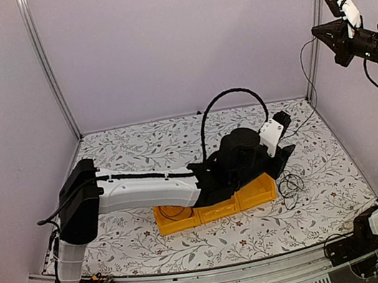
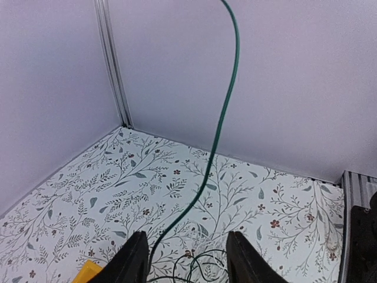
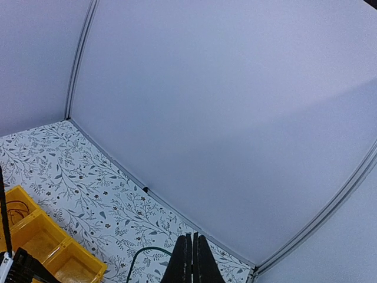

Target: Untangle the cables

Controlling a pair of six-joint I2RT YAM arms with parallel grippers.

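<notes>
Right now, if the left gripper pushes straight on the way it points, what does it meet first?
Probably the thin green cable just ahead between the left gripper's open fingers, then the side wall. Depth is unclear.

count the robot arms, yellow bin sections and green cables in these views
robot arms: 2
yellow bin sections: 3
green cable: 1
total: 6
</notes>
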